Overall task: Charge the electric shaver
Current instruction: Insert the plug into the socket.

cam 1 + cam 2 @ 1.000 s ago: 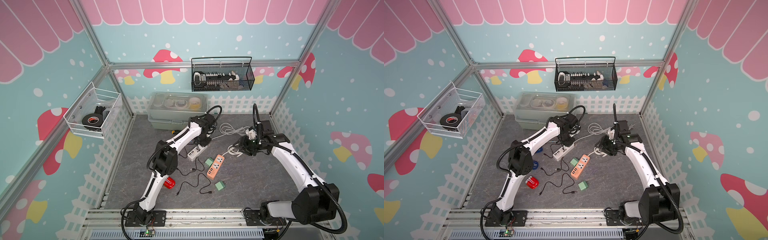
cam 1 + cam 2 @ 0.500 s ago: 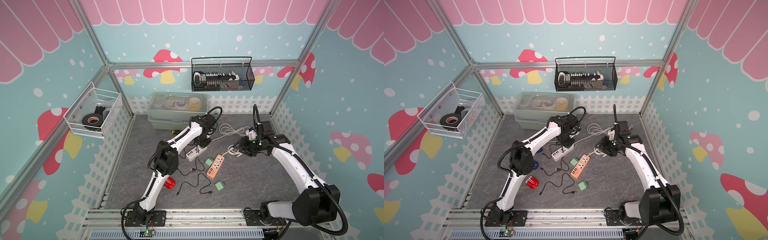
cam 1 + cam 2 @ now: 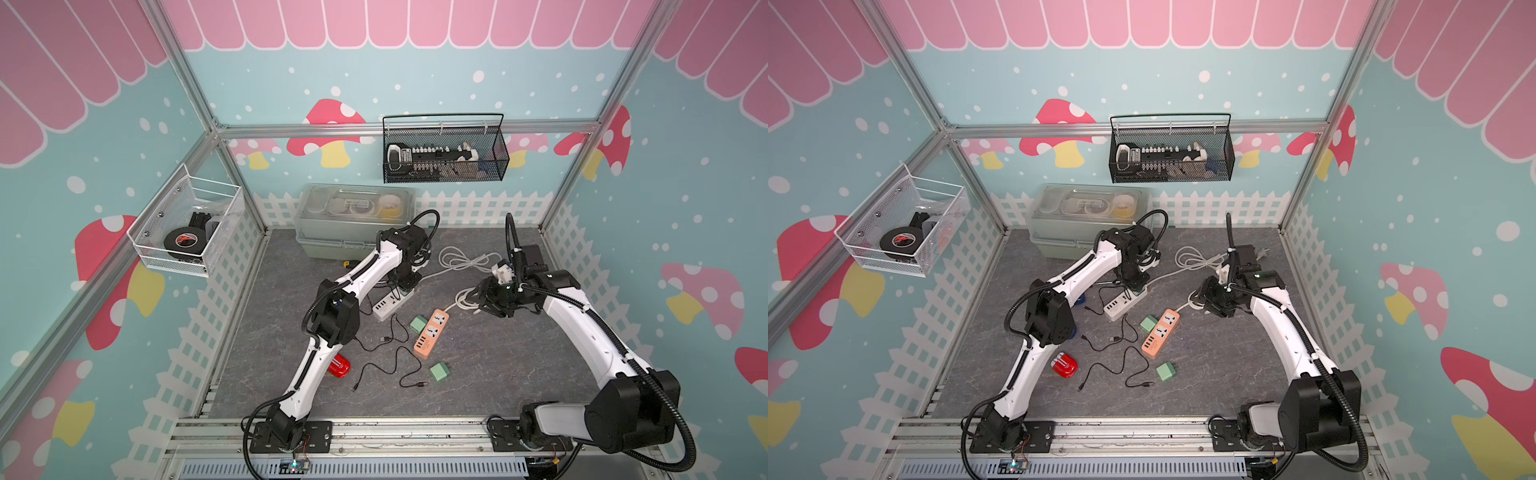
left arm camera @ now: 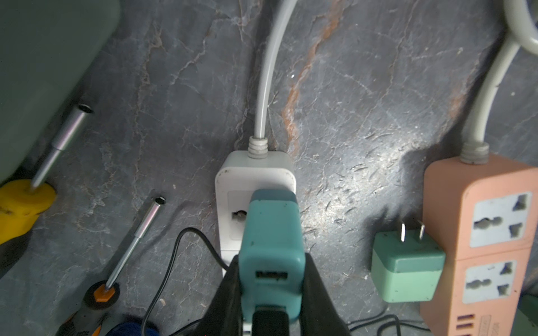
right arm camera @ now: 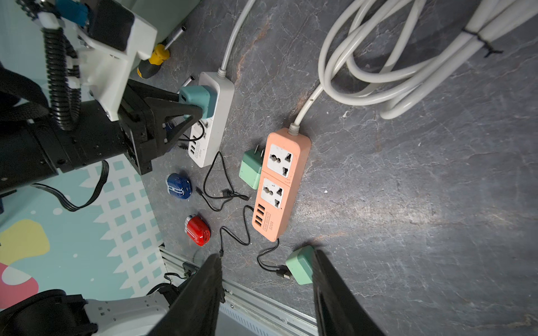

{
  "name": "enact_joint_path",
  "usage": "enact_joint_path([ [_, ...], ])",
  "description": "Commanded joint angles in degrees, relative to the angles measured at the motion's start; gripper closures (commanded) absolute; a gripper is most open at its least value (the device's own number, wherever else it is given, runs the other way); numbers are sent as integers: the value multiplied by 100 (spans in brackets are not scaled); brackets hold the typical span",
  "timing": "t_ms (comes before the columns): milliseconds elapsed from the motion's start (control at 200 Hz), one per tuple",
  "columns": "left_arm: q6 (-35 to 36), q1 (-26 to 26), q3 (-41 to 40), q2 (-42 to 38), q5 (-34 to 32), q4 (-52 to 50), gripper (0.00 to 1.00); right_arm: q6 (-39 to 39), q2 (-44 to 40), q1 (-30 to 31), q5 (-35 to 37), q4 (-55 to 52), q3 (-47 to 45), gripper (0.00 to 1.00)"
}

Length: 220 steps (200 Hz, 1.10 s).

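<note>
My left gripper (image 4: 272, 263) is shut on a teal charger block (image 4: 272, 232) with an empty USB port. It holds the block against a socket of the white power strip (image 4: 256, 171); the prongs are hidden. In both top views this gripper (image 3: 406, 283) (image 3: 1133, 286) points down at that strip (image 3: 384, 307). A red shaver (image 3: 340, 365) (image 5: 197, 230) and a blue shaver (image 5: 178, 186) lie on the mat near the left arm. Loose black USB cables (image 3: 392, 365) lie between them and the orange power strip (image 3: 432, 332). My right gripper (image 5: 266, 261) (image 3: 484, 300) hangs open and empty above the mat.
Two pale green charger blocks (image 3: 418, 323) (image 3: 439, 371) lie by the orange strip. White cable coils (image 3: 465, 262) sit behind the right gripper. Two screwdrivers (image 4: 131, 241) (image 4: 20, 203) lie beside a grey-green lidded box (image 3: 353, 224). Wire baskets (image 3: 444, 153) (image 3: 187, 232) hang on the walls.
</note>
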Motion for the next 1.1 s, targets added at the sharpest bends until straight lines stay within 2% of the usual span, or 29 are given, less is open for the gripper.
enact_joint_path([
  [0,184,68,72,518,-134,30,94,-2,-145,-41,33,-200,-115,50],
  [145,94,40,212,814,-152,29,92,79,-198,-39,72,-200,-151,50],
  [395,97,-23,66,808,-187,65,89,217,-154,-29,93,-124,-135,51],
  [515,45,-98,17,650,-493,72,70,233,-141,-26,87,-77,-151,50],
  [610,-126,-87,105,423,-387,149,62,212,-171,-29,120,-53,-151,50],
  [795,-524,-152,186,-127,-24,308,56,194,-199,-26,126,-33,-108,49],
  [1096,-741,-287,-126,-827,-70,362,45,176,-185,-17,111,-11,-72,48],
])
